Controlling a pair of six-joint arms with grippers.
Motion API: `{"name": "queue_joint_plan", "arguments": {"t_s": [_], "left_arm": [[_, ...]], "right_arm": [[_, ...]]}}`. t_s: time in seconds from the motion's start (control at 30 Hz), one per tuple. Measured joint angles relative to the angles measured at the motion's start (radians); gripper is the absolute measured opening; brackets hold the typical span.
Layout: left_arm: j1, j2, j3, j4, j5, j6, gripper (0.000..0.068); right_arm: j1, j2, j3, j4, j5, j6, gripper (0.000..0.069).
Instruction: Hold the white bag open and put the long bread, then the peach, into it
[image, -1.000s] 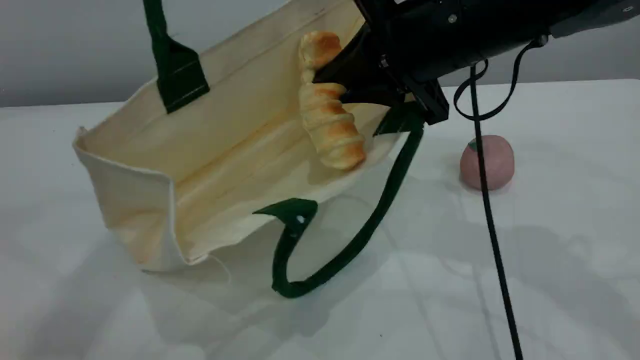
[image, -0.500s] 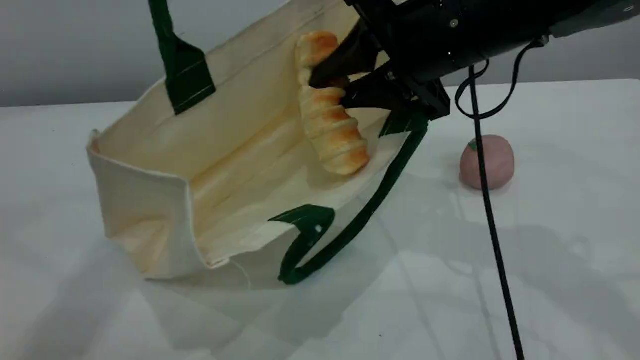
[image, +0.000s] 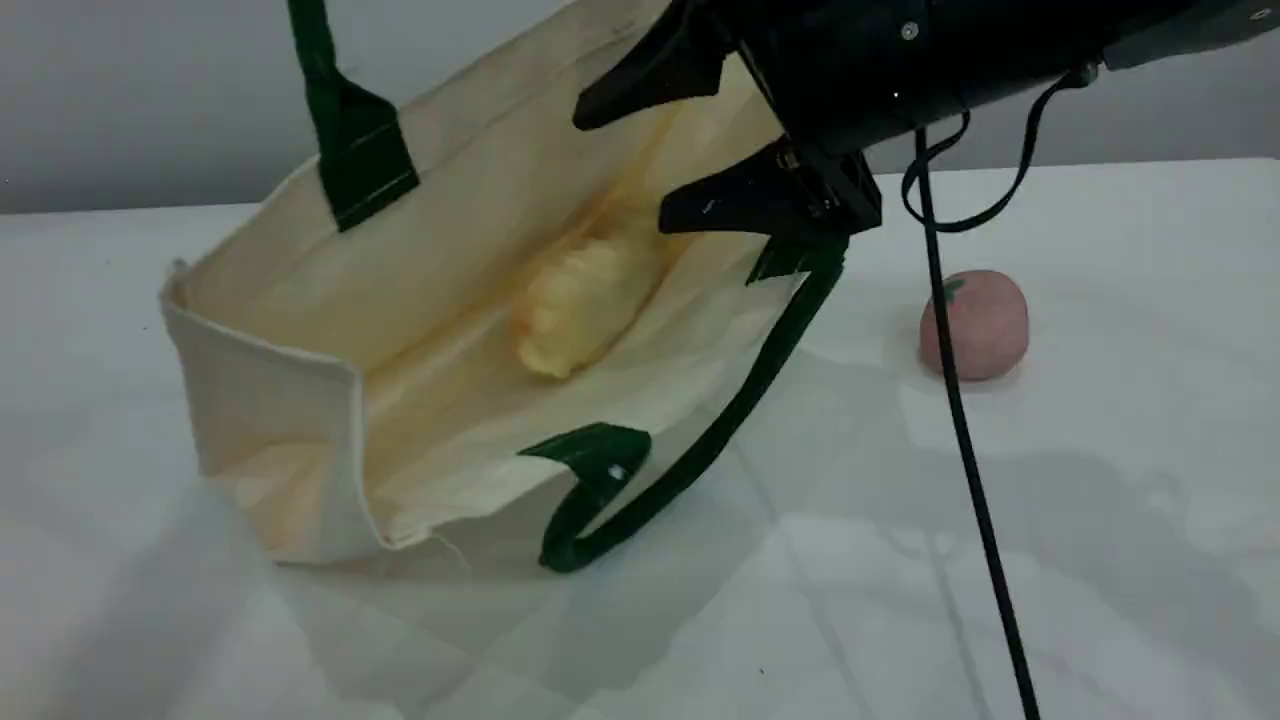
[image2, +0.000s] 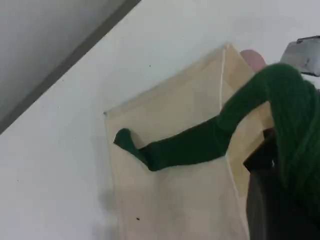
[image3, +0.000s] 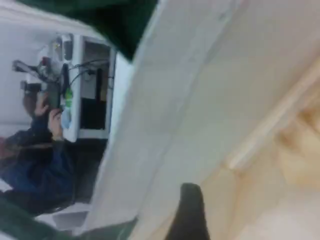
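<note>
The right gripper (image: 680, 135) hangs with jaws spread – the bread (image: 580, 300) lies blurred inside the bag (image: 280, 400). The left gripper (image2: 280, 165), clamped on a handle (image2: 190, 145), holds it open. Lift clear, then fetch the peach (image: 975, 325) beside the bag.

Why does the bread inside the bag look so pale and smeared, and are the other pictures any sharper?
Scene view: the bread is motion-blurred inside the bag, while the peach and table stay fairly sharp, with soft shadows. Left wrist view: the green handle nearest the lens is out of focus. Right wrist view: soft and hazy throughout.
</note>
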Motion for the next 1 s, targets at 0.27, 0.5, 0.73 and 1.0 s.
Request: {"name": "queue_joint_plan", "arguments": {"t_s": [0.27,0.5,0.73,1.0], "left_arm": [[0.000,0.000,0.000,0.005,0.000,0.000,0.0071],[0.000,0.000,0.000,0.006,0.000,0.000,0.0071],[0.000,0.000,0.000,0.006,0.000,0.000,0.0071],[0.000,0.000,0.000,0.006,0.000,-0.002,0.0071]], "right_arm": [[-0.047,-0.066,0.000,0.000,0.068,-0.009,0.0551],[-0.167,-0.176,0.000,-0.004,0.066,-0.066,0.0551],[-0.317,-0.242,0.000,-0.209,-0.040,-0.104,0.0551],[-0.346,-0.240,0.000,-0.576,-0.216,-0.087,0.0551]]}}
